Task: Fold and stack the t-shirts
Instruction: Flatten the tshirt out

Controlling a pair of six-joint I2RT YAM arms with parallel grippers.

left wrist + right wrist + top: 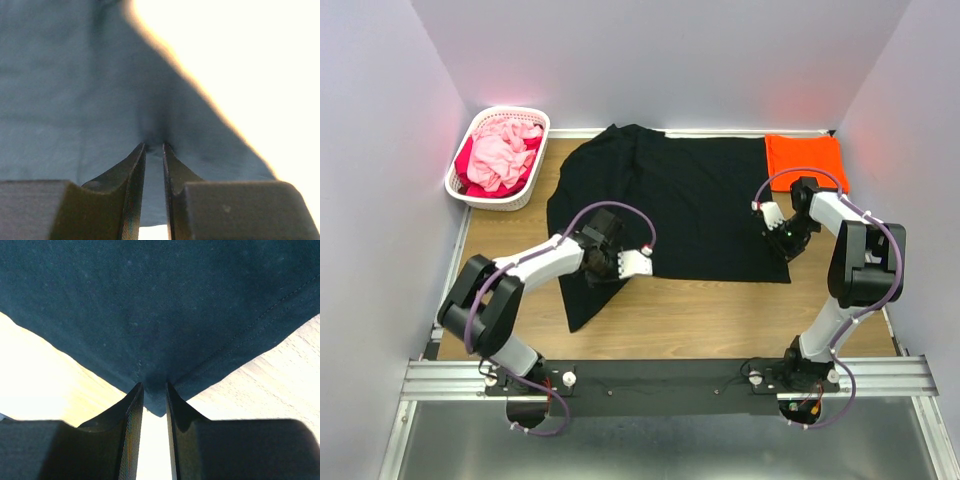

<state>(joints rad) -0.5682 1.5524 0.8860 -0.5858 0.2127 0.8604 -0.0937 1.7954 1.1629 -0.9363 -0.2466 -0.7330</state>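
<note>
A white basket (498, 158) of pink clothes sits far left. The left jaws pinch the near edge of the black shirt (695, 205) spread across the surface (720, 320). The right jaws pinch a corner on its right side. The orange shirt (805, 158) lies far right.

We see one plain black t-shirt (690, 200) and one bright orange t-shirt (805, 160) — both solid, unpatterned. The table (720, 315) shows pale wood grain. The basket (495, 200) is white lattice, holding pink cloth (505, 150) over red cloth (470, 162).
</note>
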